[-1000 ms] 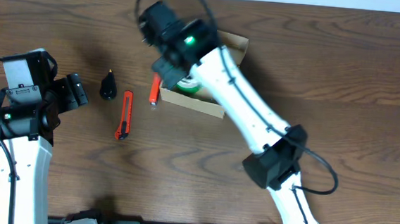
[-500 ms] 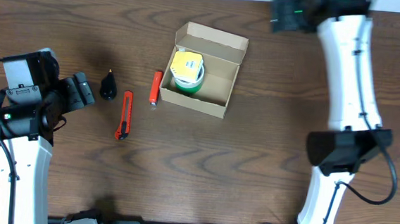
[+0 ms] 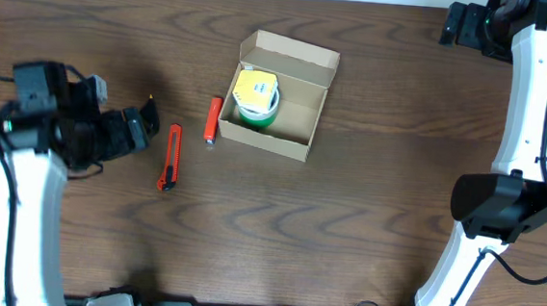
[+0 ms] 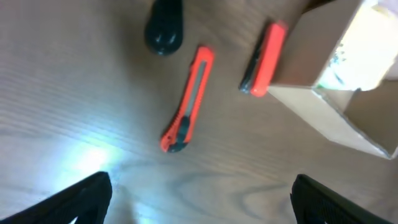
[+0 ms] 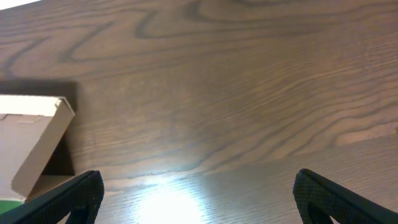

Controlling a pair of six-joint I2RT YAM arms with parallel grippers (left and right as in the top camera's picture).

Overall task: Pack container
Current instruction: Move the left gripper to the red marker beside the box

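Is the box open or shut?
Open. The box has its flap folded back, and a tape roll shows inside from above.

Pincer (image 5: 199,196) spread wide over table (image 5: 249,93); container (image 5: 34,146) flap left; green sliver (image 5: 9,202), perhaps tape.

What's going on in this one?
A packing job is under way: the open cardboard box holds a tape roll. Neither gripper holds anything. The right gripper is open, far off to the right. The left gripper hovers open left of the box, near a black object, an orange utility knife and a short orange item lying outside the box.
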